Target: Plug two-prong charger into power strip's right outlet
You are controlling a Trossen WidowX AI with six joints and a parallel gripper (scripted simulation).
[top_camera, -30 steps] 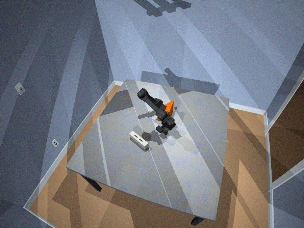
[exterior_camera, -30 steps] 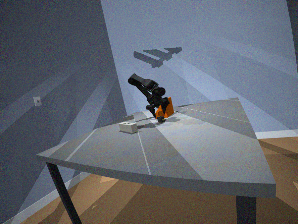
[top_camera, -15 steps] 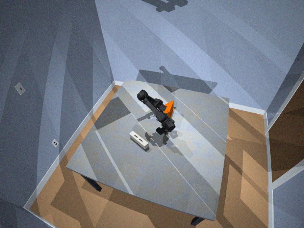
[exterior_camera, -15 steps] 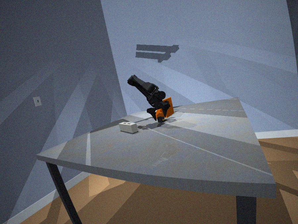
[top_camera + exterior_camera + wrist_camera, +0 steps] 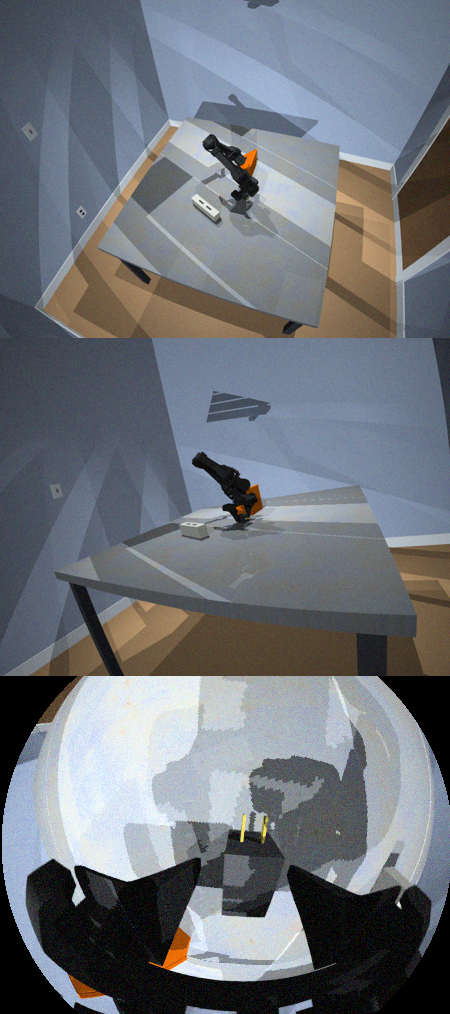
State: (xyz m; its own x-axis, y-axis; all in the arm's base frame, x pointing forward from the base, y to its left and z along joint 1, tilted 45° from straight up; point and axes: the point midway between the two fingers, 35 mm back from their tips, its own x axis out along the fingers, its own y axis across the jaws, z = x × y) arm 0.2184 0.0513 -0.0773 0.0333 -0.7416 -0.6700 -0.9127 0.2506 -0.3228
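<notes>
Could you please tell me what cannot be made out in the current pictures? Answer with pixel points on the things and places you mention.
- Charger (image 5: 250, 878) body, top and exterior views: mostly hidden by the gripper (image 5: 243, 199) (image 5: 240, 519) (image 5: 245, 866).
- Whether the fingers touch it: too small in the top and exterior views.
- Shutters in the power strip (image 5: 205, 207) (image 5: 194, 530): slots too small in the top and exterior views.
- Power strip, wrist view: largely hidden behind the gripper's right-hand side in the picture.

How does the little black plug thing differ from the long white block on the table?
The charger is black, while the power strip is white. The charger is stubby; the power strip is long and narrow. The charger has two yellowish prongs sticking out, whereas the power strip has dark slots in its top. Both are boxy, and neither is plugged into the other.
</notes>
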